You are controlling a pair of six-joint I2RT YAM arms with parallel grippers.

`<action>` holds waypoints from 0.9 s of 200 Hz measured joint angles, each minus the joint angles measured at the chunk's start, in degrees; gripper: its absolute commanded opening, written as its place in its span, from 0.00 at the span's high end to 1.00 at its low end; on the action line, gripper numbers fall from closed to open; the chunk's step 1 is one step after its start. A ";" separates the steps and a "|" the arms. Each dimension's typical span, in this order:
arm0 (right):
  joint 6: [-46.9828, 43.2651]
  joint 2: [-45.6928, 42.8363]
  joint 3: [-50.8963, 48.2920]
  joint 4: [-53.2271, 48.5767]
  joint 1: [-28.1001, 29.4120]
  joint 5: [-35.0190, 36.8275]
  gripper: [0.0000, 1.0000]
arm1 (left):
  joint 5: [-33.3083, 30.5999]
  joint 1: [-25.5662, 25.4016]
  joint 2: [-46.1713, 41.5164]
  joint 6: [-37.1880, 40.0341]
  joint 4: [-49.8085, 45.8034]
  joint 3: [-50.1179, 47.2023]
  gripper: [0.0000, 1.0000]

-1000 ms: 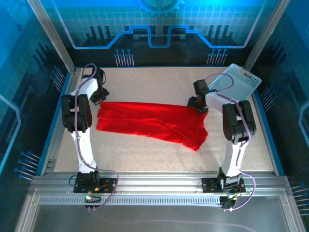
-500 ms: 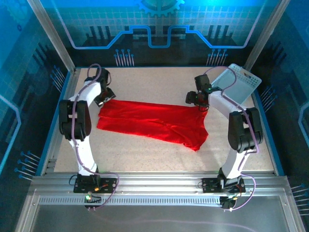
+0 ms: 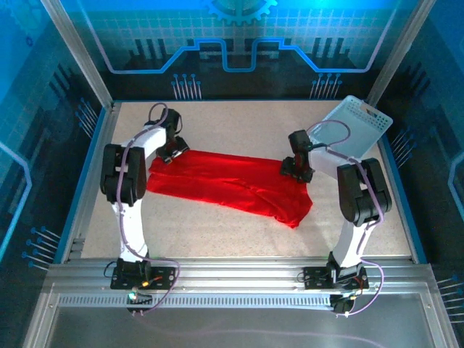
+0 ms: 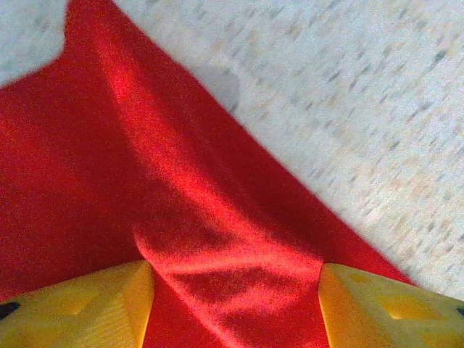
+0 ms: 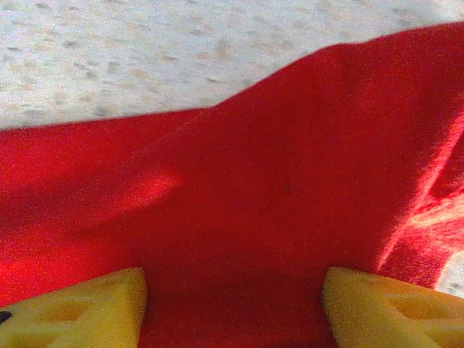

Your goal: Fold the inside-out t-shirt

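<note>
Blue-lit panels wall in a speckled beige tabletop point(image 3: 239, 232). Across its middle the inside-out t-shirt point(image 3: 225, 185) lies as 1 long, rumpled red band, seemingly doubled over once; squaring up and further folds look left to do. A light blue basket point(image 3: 355, 130) sits at the far right corner. The left end effector point(image 3: 174, 151) and right end effector point(image 3: 297, 167) stand spread over the shirt's far edge, pinching nothing.
</note>
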 measured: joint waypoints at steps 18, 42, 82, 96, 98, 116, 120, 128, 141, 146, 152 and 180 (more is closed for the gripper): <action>2.82 -4.66 -4.72 -0.15 1.86 1.49 0.32 | -0.09 0.00 4.07 0.61 -1.75 6.47 0.37; 6.99 -10.64 -11.50 -1.33 6.71 2.51 0.32 | 0.57 -0.13 10.60 1.51 -3.21 17.03 0.37; 11.08 -15.47 -16.06 -3.10 17.53 2.75 0.32 | 2.67 -1.92 20.04 4.76 -7.10 34.12 0.33; 10.71 -15.50 -14.91 -5.07 20.22 3.21 0.32 | 2.60 -3.34 21.38 6.25 -8.92 37.59 0.26; 10.62 -15.52 -14.62 -5.35 20.50 3.37 0.32 | 2.58 -3.61 21.40 6.25 -9.22 37.83 0.25; 7.96 -17.09 -12.61 -6.67 20.02 4.02 0.32 | 1.86 -5.53 20.35 7.93 -12.00 38.25 0.17; 7.28 -17.88 -12.24 -6.82 19.56 4.17 0.32 | 1.66 -5.90 19.93 8.13 -12.61 38.07 0.16; 5.57 -19.43 -11.50 -7.41 18.53 4.37 0.31 | 0.76 -6.64 18.01 8.50 -13.64 36.35 0.15; 2.82 -21.97 -9.73 -8.61 16.28 5.16 0.31 | -0.87 -7.43 12.68 8.59 -14.27 30.47 0.13; 1.77 -22.73 -8.90 -9.01 15.10 5.31 0.31 | -1.64 -7.82 9.51 8.59 -14.08 26.71 0.13; 0.70 -23.37 -8.07 -9.35 13.49 5.27 0.32 | -2.54 -8.26 5.25 8.59 -13.66 21.90 0.13; -2.75 -23.63 -7.15 -9.51 3.54 3.04 0.32 | -7.63 -14.69 -19.32 8.72 -8.66 -2.32 0.14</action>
